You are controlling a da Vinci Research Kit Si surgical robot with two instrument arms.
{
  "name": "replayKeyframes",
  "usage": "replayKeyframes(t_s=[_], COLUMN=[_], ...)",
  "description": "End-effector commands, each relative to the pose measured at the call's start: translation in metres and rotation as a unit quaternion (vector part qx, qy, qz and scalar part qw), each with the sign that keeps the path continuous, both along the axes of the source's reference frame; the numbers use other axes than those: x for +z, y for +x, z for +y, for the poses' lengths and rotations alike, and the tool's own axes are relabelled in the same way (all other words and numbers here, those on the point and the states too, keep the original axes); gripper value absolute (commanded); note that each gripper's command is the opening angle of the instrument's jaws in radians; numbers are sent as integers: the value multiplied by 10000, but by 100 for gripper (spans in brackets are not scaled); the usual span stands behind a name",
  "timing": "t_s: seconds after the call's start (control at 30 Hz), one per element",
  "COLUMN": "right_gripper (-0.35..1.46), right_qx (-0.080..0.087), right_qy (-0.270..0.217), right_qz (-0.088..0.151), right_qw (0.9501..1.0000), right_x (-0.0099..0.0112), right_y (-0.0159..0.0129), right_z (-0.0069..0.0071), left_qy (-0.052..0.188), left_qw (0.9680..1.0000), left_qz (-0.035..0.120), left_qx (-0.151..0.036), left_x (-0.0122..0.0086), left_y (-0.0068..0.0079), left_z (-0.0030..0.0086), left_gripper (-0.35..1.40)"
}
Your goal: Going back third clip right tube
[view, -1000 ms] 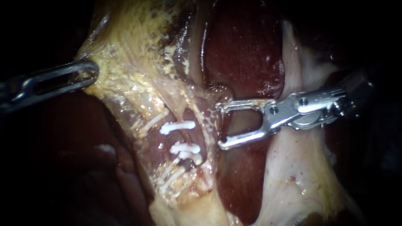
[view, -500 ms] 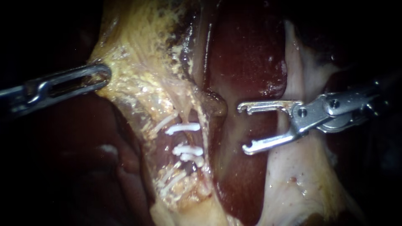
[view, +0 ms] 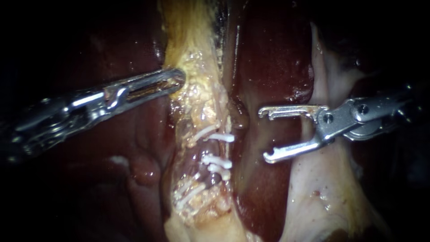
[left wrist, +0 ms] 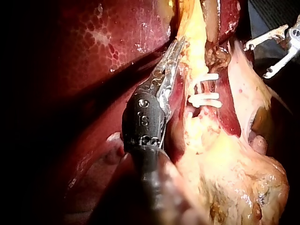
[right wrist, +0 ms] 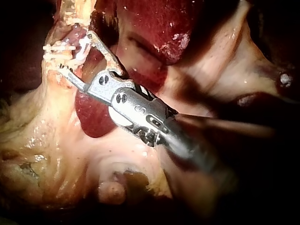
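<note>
The clips (view: pixel 217 160) are thin white bars lying crosswise on the tube (view: pixel 201 150) in the middle of the scene: one sits alone on the far side, and two lie close together just nearer. The right instrument (view: pixel 265 134) holds its jaws spread wide and empty over the dark red liver (view: pixel 273 58), to the right of the clips and clear of them. The left instrument (view: pixel 178 80) has its jaws pressed together on the left edge of the yellow tissue (view: pixel 197 96), beyond the clips.
</note>
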State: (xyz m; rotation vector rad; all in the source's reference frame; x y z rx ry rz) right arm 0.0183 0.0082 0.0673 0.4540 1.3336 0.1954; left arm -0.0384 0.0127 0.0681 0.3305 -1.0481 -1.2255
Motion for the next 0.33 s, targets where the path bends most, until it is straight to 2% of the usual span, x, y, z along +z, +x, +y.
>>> replayKeyframes(t_s=[0.03,0.17,0.33], right_gripper=[60,60,60], right_qx=[8,20,23], right_qy=[6,12,14], right_qz=[8,17,16], right_qw=[10000,10000,10000], right_x=[-1,-2,-2], right_y=[0,-1,-1], right_z=[1,2,2], left_qy=[0,10,12], left_qw=[10000,10000,10000], left_qz=[5,30,29], left_qx=[-1,-29,-28], left_x=[-3,-14,-18], left_y=[2,6,5], left_z=[0,2,0], left_gripper=[-35,-35,-35])
